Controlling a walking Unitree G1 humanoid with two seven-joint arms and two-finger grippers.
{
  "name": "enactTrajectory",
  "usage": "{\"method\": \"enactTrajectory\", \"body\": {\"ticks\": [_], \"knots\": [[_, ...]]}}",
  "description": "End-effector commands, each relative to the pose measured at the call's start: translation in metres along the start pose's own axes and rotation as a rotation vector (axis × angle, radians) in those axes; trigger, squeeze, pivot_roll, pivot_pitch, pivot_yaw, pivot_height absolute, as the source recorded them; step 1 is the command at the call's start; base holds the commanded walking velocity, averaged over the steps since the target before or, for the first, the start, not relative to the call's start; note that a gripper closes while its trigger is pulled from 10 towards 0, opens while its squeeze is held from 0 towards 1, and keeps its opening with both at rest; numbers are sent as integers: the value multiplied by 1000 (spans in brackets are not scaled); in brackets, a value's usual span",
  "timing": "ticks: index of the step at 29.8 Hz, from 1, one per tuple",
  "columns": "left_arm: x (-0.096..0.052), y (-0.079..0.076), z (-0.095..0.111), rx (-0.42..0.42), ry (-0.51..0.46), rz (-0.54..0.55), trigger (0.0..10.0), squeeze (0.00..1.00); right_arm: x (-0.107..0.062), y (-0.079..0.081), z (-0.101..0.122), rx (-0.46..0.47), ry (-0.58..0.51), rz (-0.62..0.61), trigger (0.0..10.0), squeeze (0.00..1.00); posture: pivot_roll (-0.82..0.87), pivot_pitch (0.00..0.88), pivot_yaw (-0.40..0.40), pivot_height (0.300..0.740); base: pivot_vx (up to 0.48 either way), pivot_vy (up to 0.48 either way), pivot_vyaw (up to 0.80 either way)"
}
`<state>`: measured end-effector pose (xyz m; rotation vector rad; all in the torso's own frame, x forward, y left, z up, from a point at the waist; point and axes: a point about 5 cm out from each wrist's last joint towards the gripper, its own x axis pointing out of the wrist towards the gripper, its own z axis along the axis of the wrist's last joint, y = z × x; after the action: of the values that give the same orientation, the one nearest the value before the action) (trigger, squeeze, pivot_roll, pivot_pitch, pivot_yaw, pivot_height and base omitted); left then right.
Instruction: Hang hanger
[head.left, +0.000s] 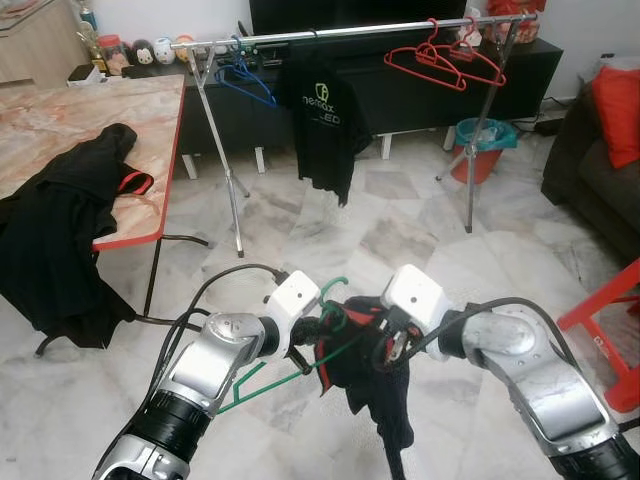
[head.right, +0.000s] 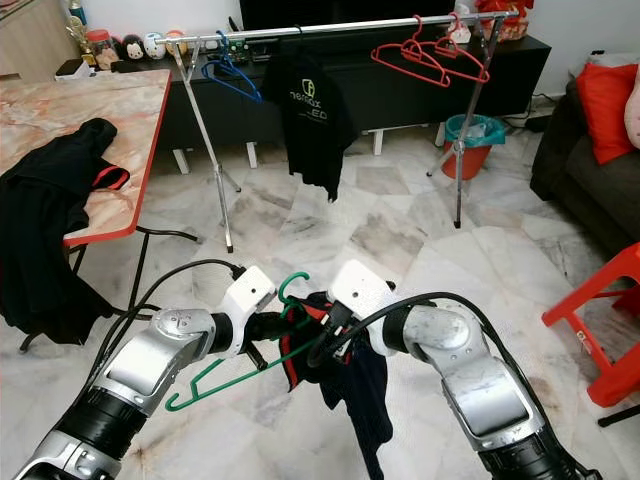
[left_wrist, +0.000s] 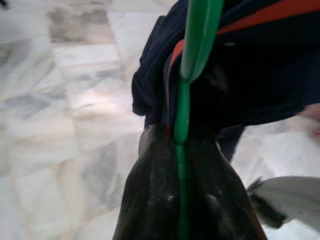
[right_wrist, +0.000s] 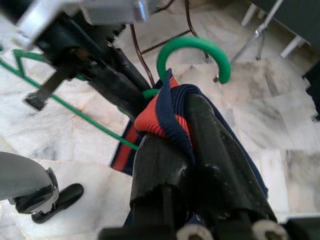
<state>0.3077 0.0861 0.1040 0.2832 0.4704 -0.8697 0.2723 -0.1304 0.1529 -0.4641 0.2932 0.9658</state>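
Note:
A green hanger (head.left: 262, 375) is held low in front of me over the marble floor, its hook (right_wrist: 194, 52) pointing up. My left gripper (head.left: 318, 328) is shut on the hanger's neck (left_wrist: 181, 135). A dark navy garment with a red-trimmed collar (head.left: 372, 372) drapes over the hanger and hangs down. My right gripper (head.left: 388, 340) is shut on that collar (right_wrist: 161, 120), right beside the hook. The clothes rail (head.left: 350, 36) stands further ahead.
On the rail hang a black T-shirt (head.left: 322, 120), a blue hanger (head.left: 243, 82) and two red hangers (head.left: 445, 60). A table (head.left: 60, 120) with dark clothes (head.left: 70, 225) is at left. A red bin with a teal liner (head.left: 482, 145), a sofa (head.left: 600, 150) and a red stool (head.left: 610, 325) are at right.

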Motion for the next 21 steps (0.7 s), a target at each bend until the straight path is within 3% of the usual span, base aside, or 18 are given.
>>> {"method": "enactTrajectory", "body": {"ticks": [1,13,16,18,21], "knots": [[-2,7,-1,53,37,39,10000,0,-2,4,16,-51,-66,37,10000,0,9,18,20,740,0,0,0],[-4,12,-21,79,172,82,10000,0,-8,-23,12,-48,-6,-140,10000,0,9,24,19,740,0,0,0],[-5,20,-13,98,115,167,10000,0,-6,-29,5,-38,32,-191,10000,0,11,24,18,740,0,0,0],[-7,32,2,60,19,268,10000,0,-4,-31,-3,-32,75,-219,10000,0,11,25,18,740,0,0,0],[-10,41,7,42,-5,326,10000,0,-2,-27,-6,-14,83,-193,10000,0,14,25,18,740,0,0,0]]}}
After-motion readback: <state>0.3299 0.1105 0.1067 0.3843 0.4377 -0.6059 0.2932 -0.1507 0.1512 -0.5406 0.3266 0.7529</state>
